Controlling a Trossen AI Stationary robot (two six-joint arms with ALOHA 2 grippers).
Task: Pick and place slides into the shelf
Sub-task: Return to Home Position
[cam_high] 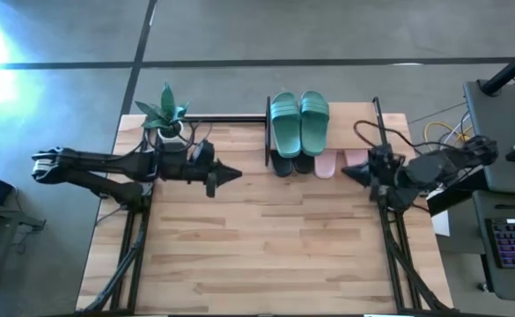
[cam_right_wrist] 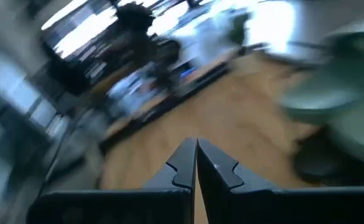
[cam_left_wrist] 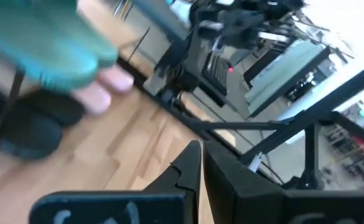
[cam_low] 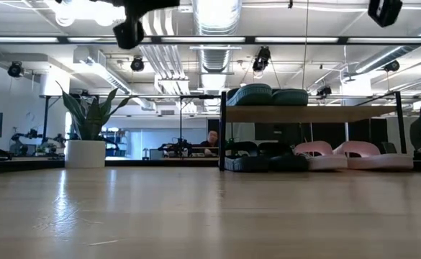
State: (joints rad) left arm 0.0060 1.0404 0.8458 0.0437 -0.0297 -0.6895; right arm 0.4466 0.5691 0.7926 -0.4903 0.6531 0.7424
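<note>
Rubber by the look, all six slides racked on shelf (cam_high: 268,132) at far edge of table (cam_high: 266,255), right of centre. Teal-green pair (cam_high: 299,123) side by side on top board. Black pair (cam_high: 290,164) underneath at left, pale pink pair (cam_high: 326,165) beside it at right, ends poking out toward near side.

Left gripper (cam_high: 233,174) up off the wood, left of shelf, near potted plant (cam_high: 166,114). Fingers pressed together, nothing pinched. Right gripper (cam_high: 347,173) just near of shelf's right end, close to pink pair. Likewise closed and empty. Tips aimed inward, facing each other across the gap.

Handling, judged only:
- Prob light, soft, bendy. Not fragile.
- Expect droop if pinched at one end.
- Matte rubber, so decent friction and low slip risk.
- Best hold imo: wide strap, pinched across its edge, approx over mid-length for balance. Alt: sole sidewalls at mid-length.
- Skip the toe tip, too floppy.
- Lower pairs: tight clearance under top board, so reach in from near side and take the protruding end.
- Thin posts and light boards, so prob easy to shove whole rack if bumped. Keep approach slow.
</note>
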